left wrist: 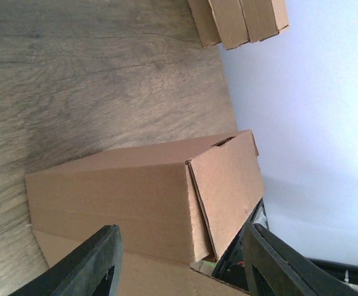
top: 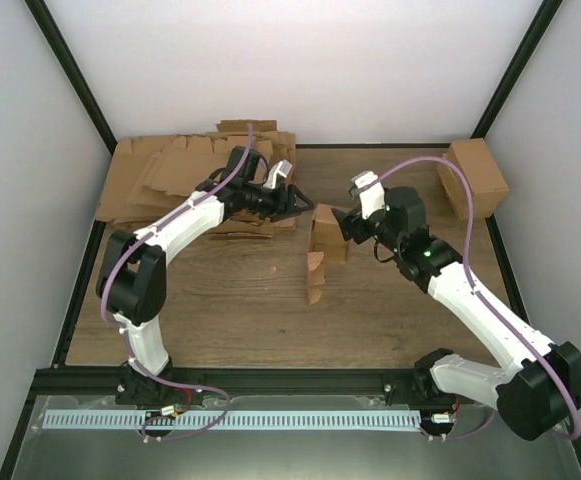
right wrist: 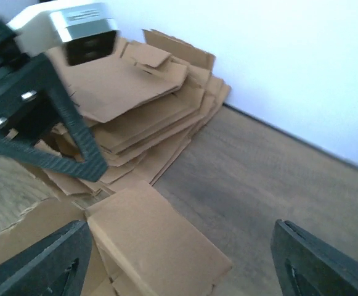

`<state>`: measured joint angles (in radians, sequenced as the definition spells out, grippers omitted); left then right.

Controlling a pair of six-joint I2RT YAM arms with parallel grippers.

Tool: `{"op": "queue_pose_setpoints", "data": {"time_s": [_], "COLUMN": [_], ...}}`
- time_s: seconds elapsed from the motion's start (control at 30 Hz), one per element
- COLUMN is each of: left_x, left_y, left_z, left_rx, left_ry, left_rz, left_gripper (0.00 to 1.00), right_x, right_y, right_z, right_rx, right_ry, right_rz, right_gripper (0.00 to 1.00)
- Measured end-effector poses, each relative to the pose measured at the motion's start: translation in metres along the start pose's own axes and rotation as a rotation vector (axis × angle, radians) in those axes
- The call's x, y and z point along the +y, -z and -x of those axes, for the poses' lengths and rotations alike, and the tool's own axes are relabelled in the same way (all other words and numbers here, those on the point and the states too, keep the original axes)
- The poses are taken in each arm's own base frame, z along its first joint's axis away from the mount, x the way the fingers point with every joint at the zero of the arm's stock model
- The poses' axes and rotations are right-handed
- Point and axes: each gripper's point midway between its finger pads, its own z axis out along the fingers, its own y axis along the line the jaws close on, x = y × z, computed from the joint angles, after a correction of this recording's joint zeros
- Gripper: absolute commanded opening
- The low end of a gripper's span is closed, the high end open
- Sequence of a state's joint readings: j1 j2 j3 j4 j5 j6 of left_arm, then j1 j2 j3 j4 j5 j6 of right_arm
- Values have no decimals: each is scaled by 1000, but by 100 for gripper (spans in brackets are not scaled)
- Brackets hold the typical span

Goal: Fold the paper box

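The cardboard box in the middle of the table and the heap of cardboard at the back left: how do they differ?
The paper box is one piece raised into a box shape, with loose flaps; the pile is many sheets lying flat. The paper box sits in the middle; the pile fills the far left corner. Both are plain brown cardboard.

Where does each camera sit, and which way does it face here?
Top external: high behind the robot, looking down on the table; left gripper and right gripper show.
Left wrist: faces the paper box, own fingers at the bottom.
Right wrist: faces the pile of sheets and the left gripper, own fingers below.
Shared: both wrist views show the paper box.
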<state>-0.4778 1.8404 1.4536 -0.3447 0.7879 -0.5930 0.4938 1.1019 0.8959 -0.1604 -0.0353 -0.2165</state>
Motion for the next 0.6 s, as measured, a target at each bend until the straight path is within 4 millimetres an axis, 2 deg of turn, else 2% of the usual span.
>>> {"op": "queue_pose_setpoints", "data": {"time_s": [0.1,0.23,0.4,0.47,0.6], "left_x": [-2,-5,-8,-8,-5], "left_y": [-2,-6,-10,-12,-18], "left_z": [0,-1,-1,-2,-6], "left_rx": [7,20,35,39,60], "left_ry": [3,-2,-7,-6,1], "left_rz": [-10,-22,-28,-27,-20], "left_gripper": [49,45,42,40,35], "right_x": [-14,-20,-5,2,9], "right_y": [-2,-12,-12,-11,-14], "right_z": [-8,-35,-72,-80,-81], "right_rx": [56,188,296,317,329], "right_ry": [-193,-416,-594,-639,-689], "right_rz": [-27,-48,-31,-11,24], "right_gripper": [75,67,61,59,55]}}
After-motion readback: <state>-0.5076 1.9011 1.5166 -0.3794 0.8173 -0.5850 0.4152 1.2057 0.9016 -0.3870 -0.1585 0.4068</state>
